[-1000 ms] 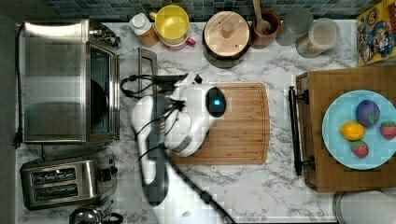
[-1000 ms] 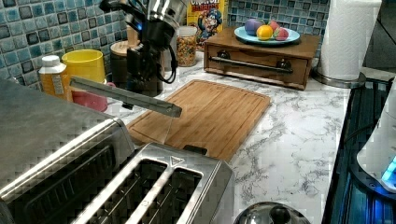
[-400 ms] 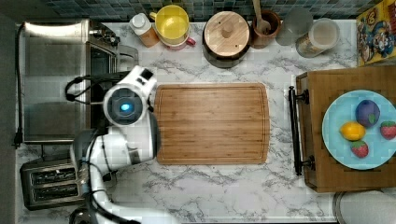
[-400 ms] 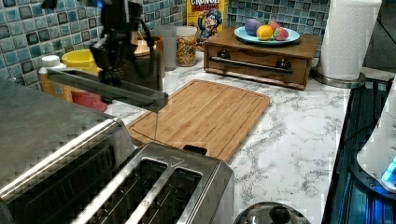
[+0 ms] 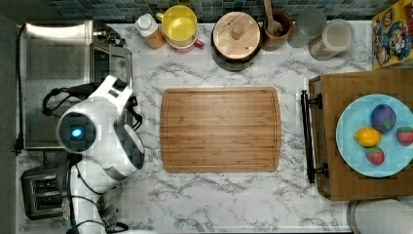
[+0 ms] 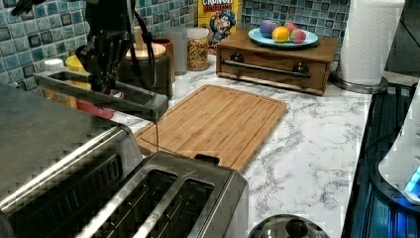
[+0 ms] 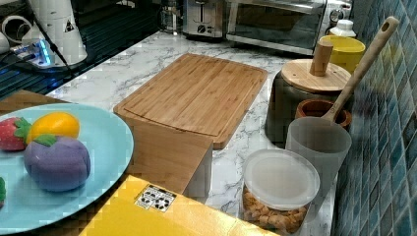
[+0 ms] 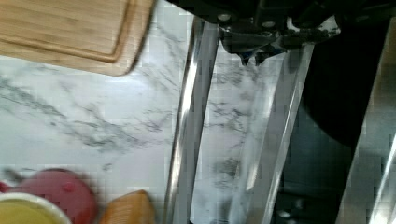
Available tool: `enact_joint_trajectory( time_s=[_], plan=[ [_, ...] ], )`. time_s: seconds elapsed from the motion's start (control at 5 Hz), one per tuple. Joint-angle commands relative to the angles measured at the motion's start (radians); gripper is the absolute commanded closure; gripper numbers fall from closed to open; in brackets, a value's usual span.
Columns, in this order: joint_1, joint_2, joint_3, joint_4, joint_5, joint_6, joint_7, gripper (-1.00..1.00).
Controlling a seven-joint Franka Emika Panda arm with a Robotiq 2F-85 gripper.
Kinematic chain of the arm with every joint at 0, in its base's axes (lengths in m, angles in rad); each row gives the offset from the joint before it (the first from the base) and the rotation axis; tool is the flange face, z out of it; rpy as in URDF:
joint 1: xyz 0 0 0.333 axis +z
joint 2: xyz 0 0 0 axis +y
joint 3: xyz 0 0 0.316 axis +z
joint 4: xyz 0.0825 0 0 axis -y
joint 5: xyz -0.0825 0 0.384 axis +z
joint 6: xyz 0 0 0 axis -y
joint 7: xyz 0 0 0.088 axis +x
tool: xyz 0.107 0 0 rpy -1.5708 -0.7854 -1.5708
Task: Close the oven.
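Oven (image 5: 53, 83) door (image 6: 99, 91) is half-raised, claw (image 6: 104, 67) pressing at its handle edge to swing it up. The claw is closed.

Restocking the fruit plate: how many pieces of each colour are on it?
Purple: 1
Yellow-orange: 1
Red strawberries: 2
Total: 4 on the blue plate

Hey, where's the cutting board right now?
The cutting board lies flat on the marble counter in the middle of the top view, between the oven on the top view's left and the wooden drawer box on its right.
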Motion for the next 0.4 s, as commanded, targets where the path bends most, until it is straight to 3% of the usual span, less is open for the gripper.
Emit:
enact_joint_trajectory(
  time_s=[0.2, 0.4],
  plan=[
    [0.111, -0.088, 0.064, 0.125, -0.311, -0.042, 0.381, 1.00],
    [0.136, -0.119, 0.041, 0.115, -0.324, -0.023, 0.403, 1.00]
  ],
)
